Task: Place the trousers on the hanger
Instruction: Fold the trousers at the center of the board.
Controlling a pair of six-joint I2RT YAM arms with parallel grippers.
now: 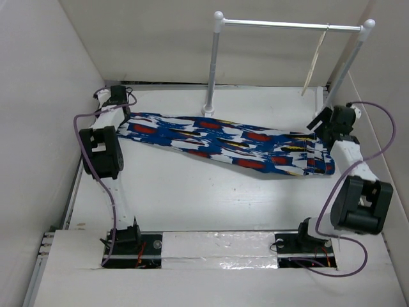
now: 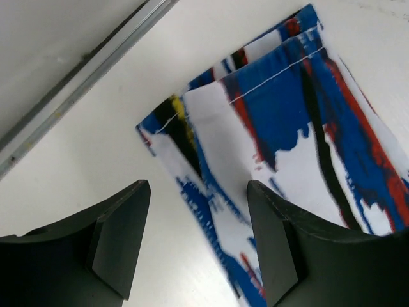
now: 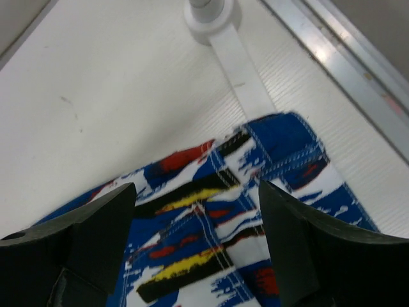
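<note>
Left tool (image 2: 198, 224): jaws apart, empty, leg hems just ahead.
Right tool (image 3: 195, 217): jaws apart, empty, waist end directly beneath.
Trousers (image 1: 230, 146): flat on worktop (image 1: 192, 198), between the 2 tools.
Hanger (image 1: 316, 64): bare, on rail (image 1: 287, 25) above right tool.
Remaining: likely everything; trousers not yet hung.

Robot laboratory test cell, probably a purpose-built enclosure, though the view shows little beyond its walls. Plain white panels (image 1: 38, 96) close in a white desk (image 1: 192, 204) on the left, back and right. The left arm (image 1: 102, 153) and right arm (image 1: 361, 198) are bolted at the desk's near edge. Purple cables (image 1: 78, 128) loop loose along them, and silvery tape (image 1: 217, 254) covers the strip between their bases. The furnishings are a white two-post rack (image 1: 216, 64) and two props, the trousers (image 1: 230, 144), spread flat, and a hanger on the rail.
</note>
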